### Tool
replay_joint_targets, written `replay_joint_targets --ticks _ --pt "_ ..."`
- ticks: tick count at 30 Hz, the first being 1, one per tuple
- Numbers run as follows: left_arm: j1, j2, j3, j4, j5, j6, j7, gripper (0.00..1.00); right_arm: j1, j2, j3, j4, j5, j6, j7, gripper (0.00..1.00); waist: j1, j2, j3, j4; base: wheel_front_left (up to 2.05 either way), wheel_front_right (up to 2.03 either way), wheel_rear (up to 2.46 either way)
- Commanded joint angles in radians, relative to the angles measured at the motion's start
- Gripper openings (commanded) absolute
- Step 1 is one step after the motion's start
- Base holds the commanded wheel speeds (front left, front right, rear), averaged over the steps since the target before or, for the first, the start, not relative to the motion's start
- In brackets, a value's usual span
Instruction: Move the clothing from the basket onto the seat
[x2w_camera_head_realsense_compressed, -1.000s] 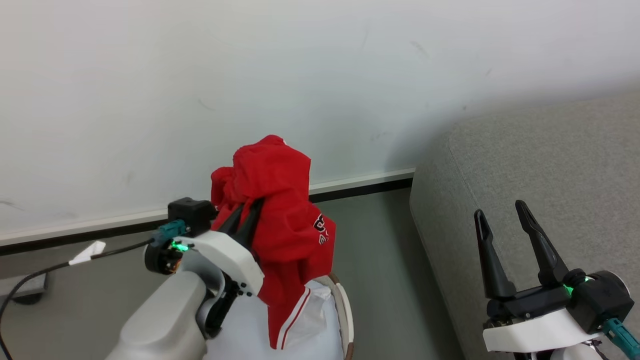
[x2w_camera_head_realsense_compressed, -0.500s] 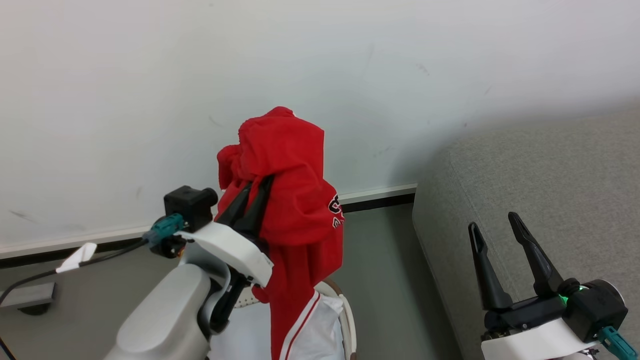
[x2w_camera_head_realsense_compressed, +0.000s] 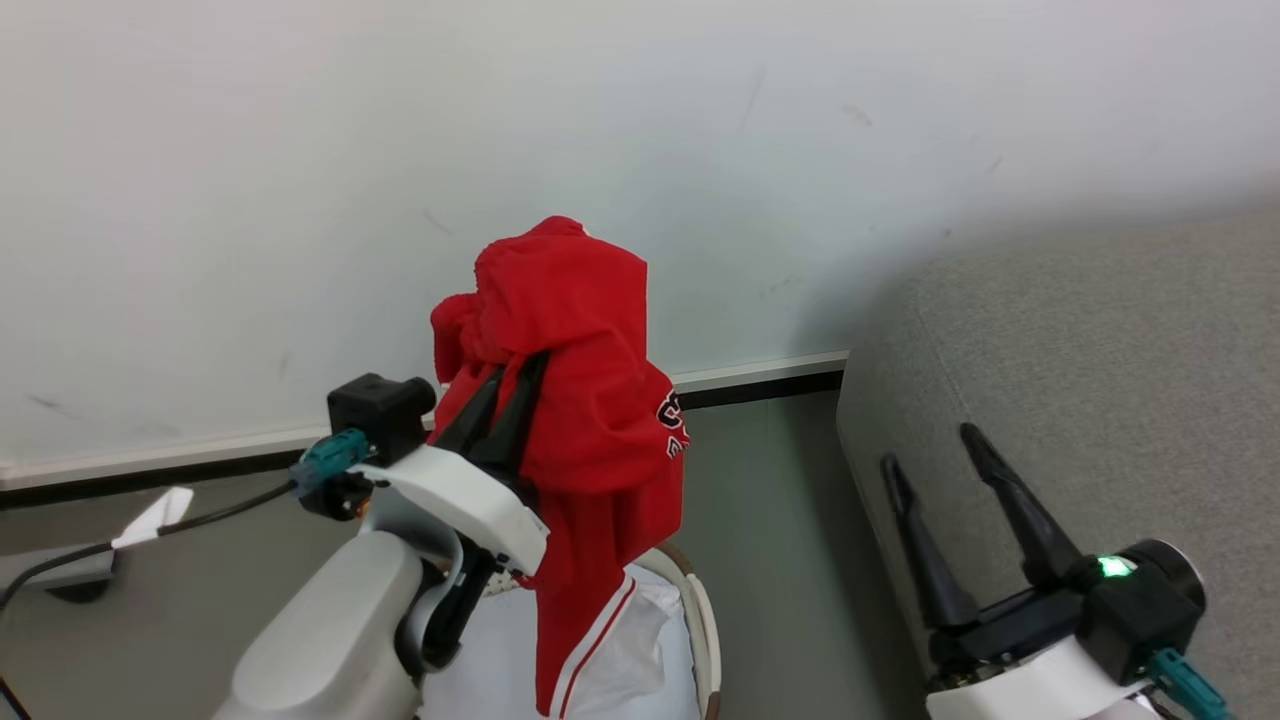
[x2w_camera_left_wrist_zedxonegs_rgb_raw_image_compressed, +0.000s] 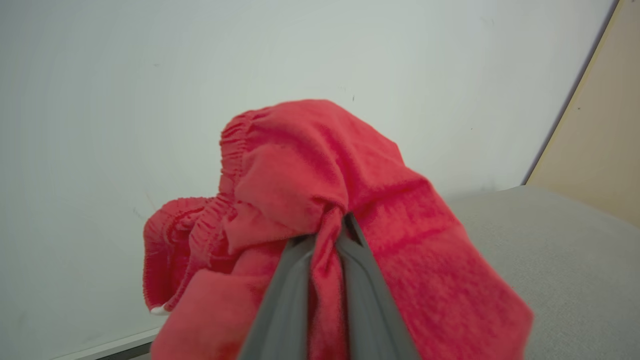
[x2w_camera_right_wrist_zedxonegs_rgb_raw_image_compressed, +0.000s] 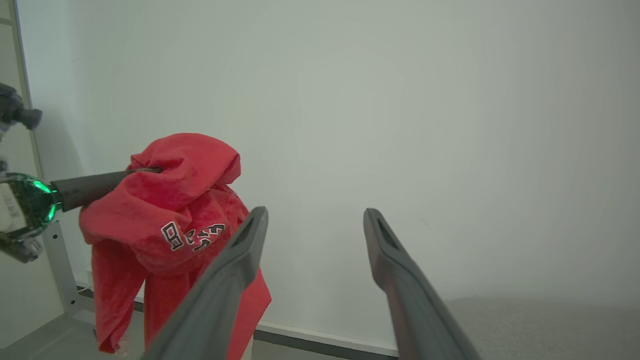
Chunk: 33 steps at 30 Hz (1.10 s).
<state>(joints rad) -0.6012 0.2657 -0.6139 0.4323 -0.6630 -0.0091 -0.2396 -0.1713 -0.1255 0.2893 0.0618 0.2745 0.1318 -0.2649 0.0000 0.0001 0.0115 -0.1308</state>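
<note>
Hanging from left gripper (x2w_camera_head_realsense_compressed: 520, 366), red clothing (x2w_camera_head_realsense_compressed: 590, 420) with unreadable dark-and-white emblem (x2w_camera_right_wrist_zedxonegs_rgb_raw_image_compressed: 192, 236).

You have 2 tools, the left tool (x2w_camera_head_realsense_compressed: 512, 368) and the right tool (x2w_camera_head_realsense_compressed: 928, 448). Count 1 red garment (x2w_camera_head_realsense_compressed: 585, 420), 1 basket (x2w_camera_head_realsense_compressed: 701, 625), 1 grey seat (x2w_camera_head_realsense_compressed: 1100, 350) at right, and 1 black cable (x2w_camera_head_realsense_compressed: 230, 506) far left.

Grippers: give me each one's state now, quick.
Left gripper: jaws shut on the red garment.
Right gripper: jaws open, holding nothing.
</note>
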Motion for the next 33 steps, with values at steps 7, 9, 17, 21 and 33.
replay_joint_targets --ticks 7,9,17,21,33 --pt "-0.023 -0.017 -0.018 0.013 -0.015 -0.011 0.002 0.00 -0.101 -0.064 0.215 0.028 0.008 -0.002 0.001 1.00 0.0000 -0.0001 0.018 0.033 0.00 0.00 0.00" --pt "-0.027 -0.026 -0.026 0.021 -0.013 -0.016 0.001 0.00 -0.137 -0.077 0.269 0.061 0.012 -0.002 0.001 1.00 0.0000 -0.0001 0.017 0.044 0.00 0.00 0.00" --pt "-0.040 -0.067 -0.059 0.050 -0.014 -0.041 0.005 0.00 -0.271 -0.076 0.411 0.252 0.057 -0.002 0.001 1.00 0.0000 -0.0001 0.004 0.102 0.00 0.00 0.00" --pt "-0.041 -0.087 -0.081 0.059 -0.015 -0.053 0.007 0.00 -0.320 -0.062 0.467 0.334 0.071 -0.002 0.001 1.00 0.0000 -0.0001 0.000 0.133 0.00 0.00 0.00" --pt "-0.056 -0.146 -0.145 0.088 -0.014 -0.079 0.023 0.00 -0.433 -0.036 0.608 0.549 0.102 -0.002 0.001 1.00 0.0000 -0.0001 -0.011 0.222 0.00 0.00 0.00"
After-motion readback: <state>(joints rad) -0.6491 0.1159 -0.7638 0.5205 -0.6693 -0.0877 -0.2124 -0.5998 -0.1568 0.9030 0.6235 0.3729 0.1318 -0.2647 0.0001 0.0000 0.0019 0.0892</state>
